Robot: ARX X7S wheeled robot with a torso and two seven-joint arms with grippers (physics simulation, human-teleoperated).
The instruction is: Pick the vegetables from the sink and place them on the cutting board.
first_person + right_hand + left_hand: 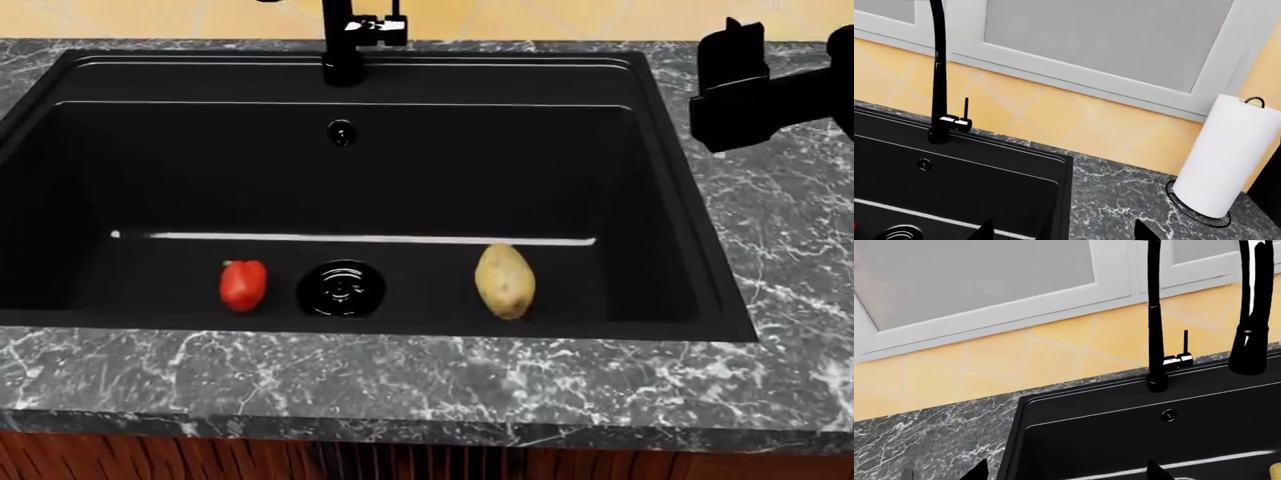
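- On the far left you have bare dark marble counter [120,375], with the sink's [674,180] left wall cutting into it close to that edge.
- Your left gripper [1064,472] appears only in the left wrist view, as two dark fingertips [977,471] well apart, nothing between them, hanging over the sink's back left corner.
- The red bell pepper [242,285] lies on the basin floor towards the counter's front edge, just left of the round drain [339,288] and not touching it.
- The faucet [344,40] stands on the back rim of the sink, in line with the drain.
- The potato [505,281] lies right of the drain, also near the front wall, well apart from the pepper.
- Your right gripper [1064,232] shows two spread tips [984,231] in its wrist view, empty, above the sink's right rim; in the head view it is a dark mass over the back right counter.
- A paper towel roll [1224,160] stands upright on the counter's back right part.
- The cutting board appears in none of your views.
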